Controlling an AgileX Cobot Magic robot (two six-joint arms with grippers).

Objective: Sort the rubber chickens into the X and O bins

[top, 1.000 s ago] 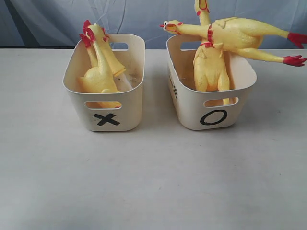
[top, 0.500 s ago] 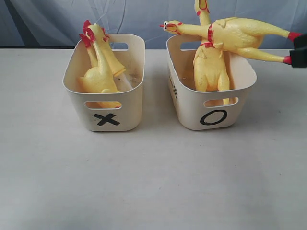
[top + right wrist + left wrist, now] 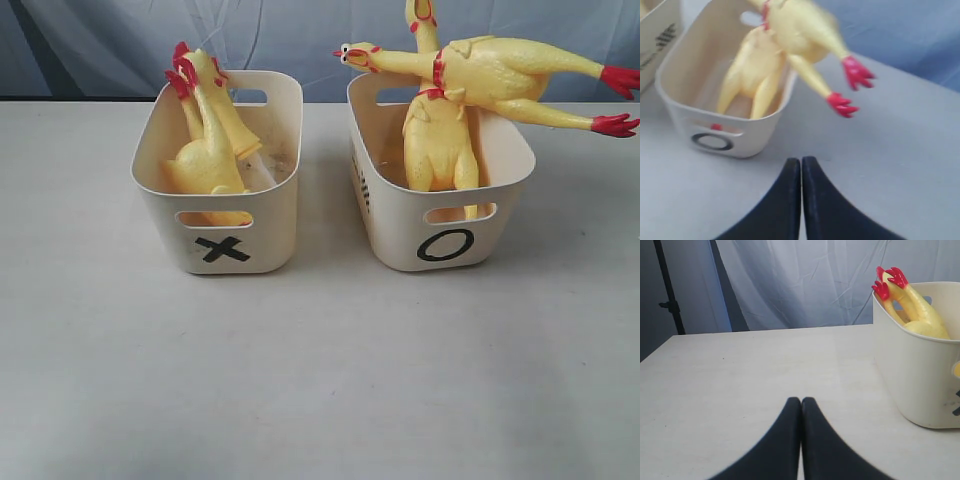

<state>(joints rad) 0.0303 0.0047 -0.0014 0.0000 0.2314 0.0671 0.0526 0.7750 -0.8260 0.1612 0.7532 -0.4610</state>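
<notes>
The O bin (image 3: 752, 132) sits ahead of your right claw (image 3: 801, 200), which is pinched together and empty. The chicken (image 3: 800, 30) across its rim overhangs toward that claw; nudge its red feet (image 3: 842, 105) and it may topple out. Your left claw (image 3: 801, 440) is likewise closed and empty.

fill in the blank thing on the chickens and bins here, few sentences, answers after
1. The chicken lying crosswise rests over the rim of the bin marked ____.
2. In the X bin, the chickens stick their ____ feet upward.
3. The left gripper and right gripper are both ____, holding nothing.
Missing words: O; red; shut
</notes>
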